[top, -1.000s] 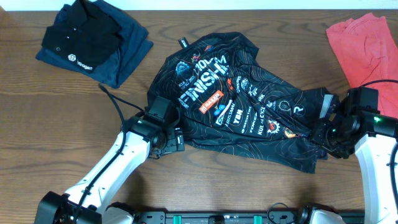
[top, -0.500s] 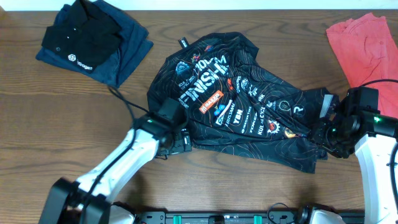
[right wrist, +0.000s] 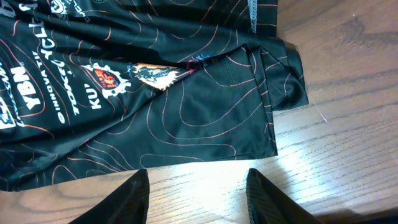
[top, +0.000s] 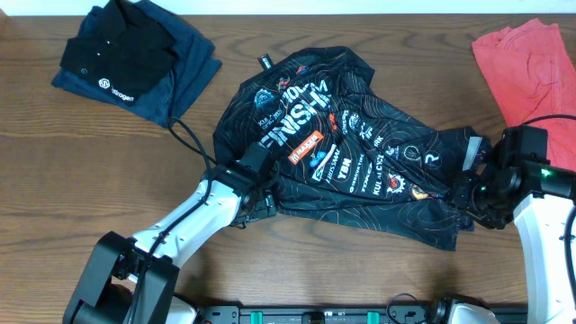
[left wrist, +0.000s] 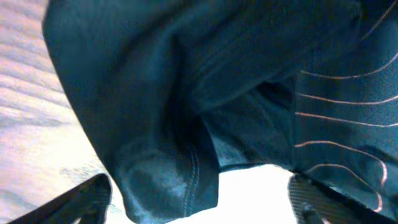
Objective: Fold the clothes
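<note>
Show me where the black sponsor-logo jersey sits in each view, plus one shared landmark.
Overhead: jersey spread mid-table, centre of frame.
Left wrist: fills the upper frame, hem fold low centre-left.
Right wrist: covers the upper two thirds, corner at right.
Shared landmark: its fine orange contour lines.

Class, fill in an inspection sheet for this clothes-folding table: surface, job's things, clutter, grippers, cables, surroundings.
Surface: brown wooden table.
Job's things: black jersey, crumpled and unfolded, mid-table.
Clutter: black polo on a navy garment, far left; coral garment, far right.
Grippers: left gripper open at the jersey's near-left edge; right gripper open over bare wood by its right hem.
Cables: black cable looping off the left arm.
Surroundings: nothing seen.
</note>
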Action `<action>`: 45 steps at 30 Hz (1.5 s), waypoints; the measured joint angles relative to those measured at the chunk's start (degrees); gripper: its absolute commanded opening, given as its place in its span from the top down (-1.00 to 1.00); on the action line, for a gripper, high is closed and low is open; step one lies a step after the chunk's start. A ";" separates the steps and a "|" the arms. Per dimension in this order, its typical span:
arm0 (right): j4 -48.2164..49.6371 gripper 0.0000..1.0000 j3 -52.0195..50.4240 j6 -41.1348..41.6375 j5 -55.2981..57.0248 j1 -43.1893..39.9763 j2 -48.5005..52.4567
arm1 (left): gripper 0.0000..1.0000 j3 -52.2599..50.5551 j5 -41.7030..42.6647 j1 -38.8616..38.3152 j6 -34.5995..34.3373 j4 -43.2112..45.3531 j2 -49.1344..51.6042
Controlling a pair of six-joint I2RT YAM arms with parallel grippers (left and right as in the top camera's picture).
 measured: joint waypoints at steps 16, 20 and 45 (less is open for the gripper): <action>-0.04 0.02 0.00 -0.04 0.00 0.00 0.00 | -0.48 0.00 -3.17 0.00 0.11 -2.21 1.79; -0.07 0.02 0.00 -0.07 0.00 0.00 0.00 | -0.46 0.00 -3.41 -0.09 0.37 -2.19 2.47; -0.09 0.02 0.00 -0.44 0.00 0.00 0.00 | 0.20 0.00 -6.34 -1.70 1.75 -3.72 2.47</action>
